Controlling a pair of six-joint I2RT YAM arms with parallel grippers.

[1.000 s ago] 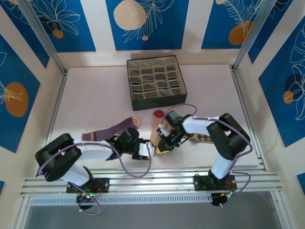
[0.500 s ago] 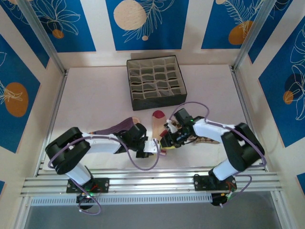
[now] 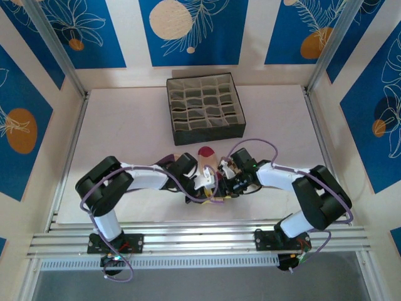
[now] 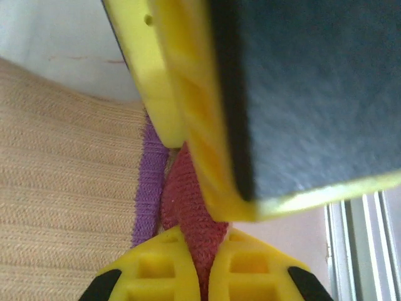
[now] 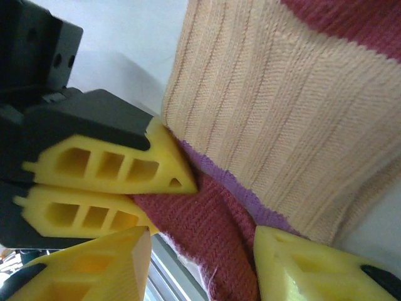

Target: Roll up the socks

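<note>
One beige sock (image 5: 282, 113) is the item in play. It lies flat on the table (image 3: 125, 125) near the front edge, about mid-width, btwn the two arms. Long axis runs near-to-far. The maroon toe (image 3: 205, 152) points away from the arm bases, toward the grey compartment box (image 3: 205, 108), which sits well apart at the far side. The beige cuff (image 4: 188, 188), w/ a thin purple edge and separate maroon knit showing from under it, is the near end, and both grippers meet there. L gripper (image 4: 199, 251) comes in from the sock's left side, tips pinched tight on the maroon knit, no gap btwn the fingers. R gripper (image 5: 203, 232) comes in from the opposite side, jaws roughly half spread, one finger either side of the same maroon knit and just beside the L tips; the knit sits in the gap but isn't clamped. So the sock's body lies ahead of both sets of jaws, away from the bases. Judgement: the roll should start at the cuff and travel along the long axis toward the toe, roll axis crosswise. L arm already has the hold; R needs to close on the maroon knit first. A dark purple sock (image 3: 164, 162) lies just beside, partly under the L arm; can't tell if the two socks touch.
</note>
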